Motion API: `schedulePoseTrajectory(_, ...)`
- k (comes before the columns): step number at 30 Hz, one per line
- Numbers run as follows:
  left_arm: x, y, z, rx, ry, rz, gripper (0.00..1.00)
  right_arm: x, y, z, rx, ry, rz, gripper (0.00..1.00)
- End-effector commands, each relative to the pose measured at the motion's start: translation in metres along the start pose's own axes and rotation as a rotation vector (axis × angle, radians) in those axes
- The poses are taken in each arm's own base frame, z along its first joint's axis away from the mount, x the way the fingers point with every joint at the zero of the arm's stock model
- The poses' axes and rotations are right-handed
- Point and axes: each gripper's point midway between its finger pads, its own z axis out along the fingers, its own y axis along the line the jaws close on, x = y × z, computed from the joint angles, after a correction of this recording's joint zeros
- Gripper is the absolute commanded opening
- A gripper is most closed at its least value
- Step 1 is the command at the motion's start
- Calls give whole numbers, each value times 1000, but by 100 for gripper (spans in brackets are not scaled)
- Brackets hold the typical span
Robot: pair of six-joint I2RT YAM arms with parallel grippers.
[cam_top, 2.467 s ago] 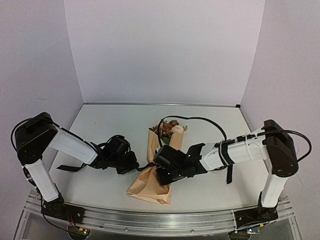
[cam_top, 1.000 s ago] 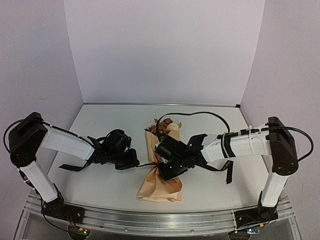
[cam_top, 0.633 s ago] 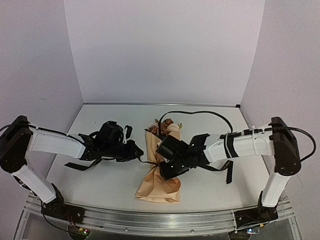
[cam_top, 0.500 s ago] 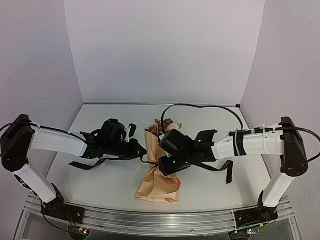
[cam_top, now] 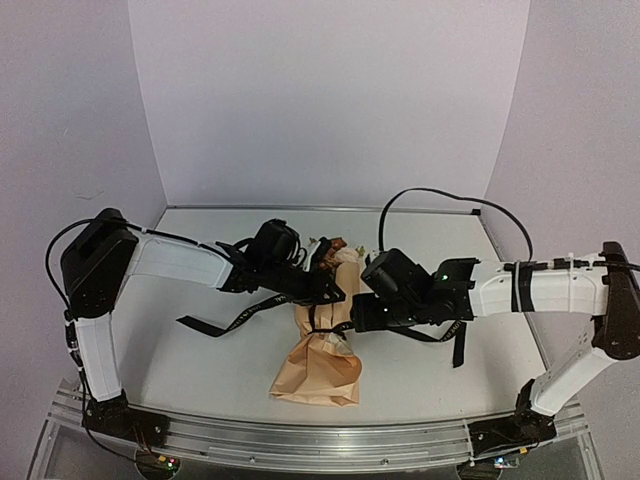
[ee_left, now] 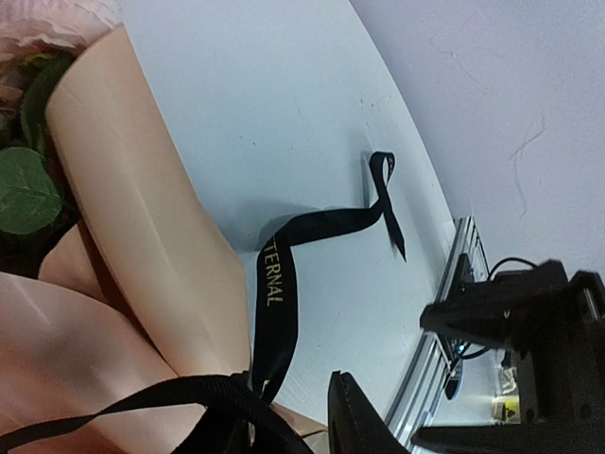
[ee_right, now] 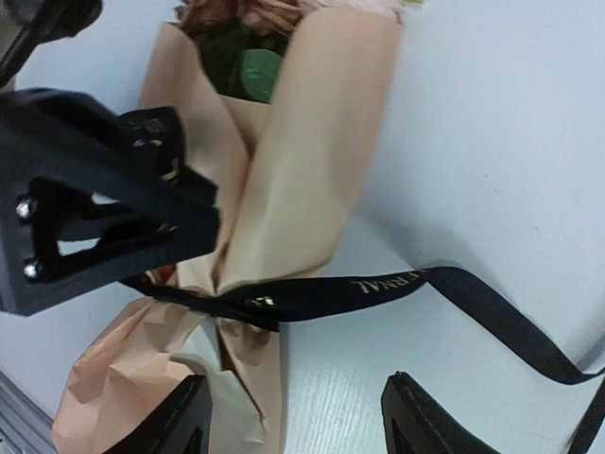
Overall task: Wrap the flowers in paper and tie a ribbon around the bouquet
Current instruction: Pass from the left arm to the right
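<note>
Wide apart stand the jaws of the right gripper (ee_right: 301, 421), and nothing is between them. In the right wrist view its two black fingers (ee_right: 180, 421) frame only the crumpled lower part of the paper and some bare table. Jaws of the left gripper (cam_top: 325, 288) are only a little apart. In the left wrist view peach paper shows through the narrow gap. The ribbon runs down to the fingers (ee_left: 354, 426), but I cannot tell whether it touches them.

The bouquet (cam_top: 315, 360), a tan-peach paper cone with blooms at its open end, lies flat in the middle of the white table (cam_top: 430, 235), between both grippers. The pale pink and rusty-brown flowers (cam_top: 335, 248) with green leaves point to the back wall. The wide crumpled foot of the matte kraft paper (ee_right: 312, 170) points to the near edge and ends near the grey metal rail (cam_top: 300, 440), not over it.

The narrow black satin ribbon (ee_right: 378, 284) with gold letters is drawn tight around the waist of the cone. One loose tail goes left across the table and ends in a twist, well inside the table edge. The other tail goes right, under the right arm.

Free table surface lies behind the blooms up to the back wall, at the far left, and at the near right corner.
</note>
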Motion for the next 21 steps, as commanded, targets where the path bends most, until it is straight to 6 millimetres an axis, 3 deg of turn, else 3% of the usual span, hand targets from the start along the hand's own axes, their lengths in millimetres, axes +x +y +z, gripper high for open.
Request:
schedulePoseTrajectory(1, -5, -23, 1, 57, 41, 70, 36, -23, -4, -14, -27, -107, 126, 65)
schedulePoseTrajectory(5, -11, -32, -7, 65, 24, 97, 46, -30, -7, -10, -45, -117, 186, 66)
schedulePoseTrajectory(10, -8, -35, -20, 52, 21, 101, 50, -44, 5, -2, -126, -107, 238, 65)
schedulePoseTrajectory(13, -6, -35, -24, 89, 10, 89, 44, -54, 13, 5, -193, -102, 290, 59)
schedulePoseTrajectory(16, -2, -39, -27, 142, 8, 96, 29, -61, 15, 13, -262, -102, 363, 55)
schedulePoseTrajectory(21, 1, -47, -29, 194, 16, 129, 15, -68, 27, 23, -382, -80, 416, 58)
